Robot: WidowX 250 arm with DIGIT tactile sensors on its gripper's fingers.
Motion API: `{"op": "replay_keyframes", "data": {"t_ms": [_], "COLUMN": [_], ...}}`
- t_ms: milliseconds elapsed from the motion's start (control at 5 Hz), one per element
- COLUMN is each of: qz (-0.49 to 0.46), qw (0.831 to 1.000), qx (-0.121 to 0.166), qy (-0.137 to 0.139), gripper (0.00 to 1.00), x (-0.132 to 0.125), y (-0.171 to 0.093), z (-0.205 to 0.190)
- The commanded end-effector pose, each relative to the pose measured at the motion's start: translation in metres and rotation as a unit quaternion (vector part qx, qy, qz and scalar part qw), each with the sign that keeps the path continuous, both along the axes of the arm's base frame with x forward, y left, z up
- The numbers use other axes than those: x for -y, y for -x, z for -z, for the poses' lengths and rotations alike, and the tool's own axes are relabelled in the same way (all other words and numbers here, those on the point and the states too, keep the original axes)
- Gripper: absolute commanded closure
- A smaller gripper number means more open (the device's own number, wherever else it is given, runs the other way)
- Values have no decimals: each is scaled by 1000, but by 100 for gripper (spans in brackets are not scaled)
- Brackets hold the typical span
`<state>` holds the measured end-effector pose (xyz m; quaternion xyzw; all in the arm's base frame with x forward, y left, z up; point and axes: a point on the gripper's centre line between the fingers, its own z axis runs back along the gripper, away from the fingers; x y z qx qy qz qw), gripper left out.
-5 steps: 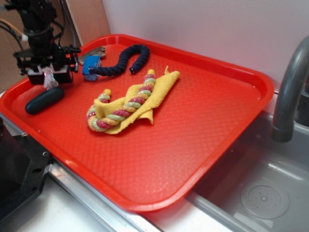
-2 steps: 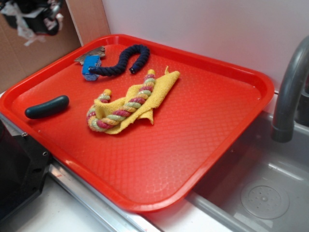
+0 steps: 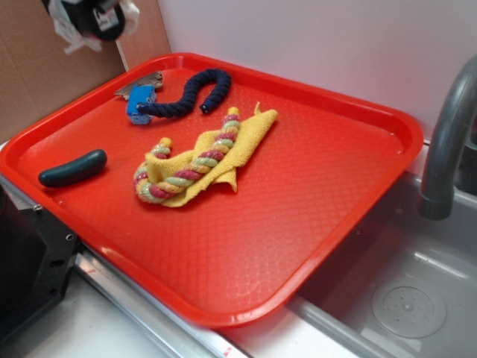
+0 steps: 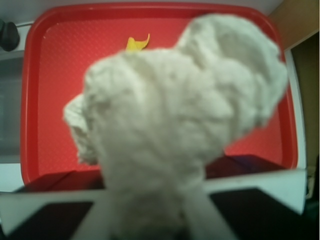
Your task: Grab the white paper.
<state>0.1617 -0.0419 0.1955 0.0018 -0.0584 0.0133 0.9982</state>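
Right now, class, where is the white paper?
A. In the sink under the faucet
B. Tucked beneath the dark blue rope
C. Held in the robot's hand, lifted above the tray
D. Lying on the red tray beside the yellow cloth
C: the white paper fills the wrist view, pinched in the hand, which hangs above the red tray's far left corner.

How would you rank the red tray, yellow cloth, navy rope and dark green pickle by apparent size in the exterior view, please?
1. Red tray, by far the largest.
2. Yellow cloth.
3. Navy rope; it lies farther from the camera, so it may look smaller than it is.
4. Dark green pickle, the smallest.
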Motion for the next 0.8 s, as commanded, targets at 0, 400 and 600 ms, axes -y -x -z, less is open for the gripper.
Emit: {"op": "replay_keyframes", "data": {"t_ms": [0, 400, 600], "qz": [4, -9, -15], "qw": [1000, 999, 1000], "qx": [-2, 33, 26], "qy": [8, 7, -7], "gripper": [100, 100, 100], "x": [-53, -76, -73], "y": [-25, -30, -20], "z": [1, -9, 0]}}
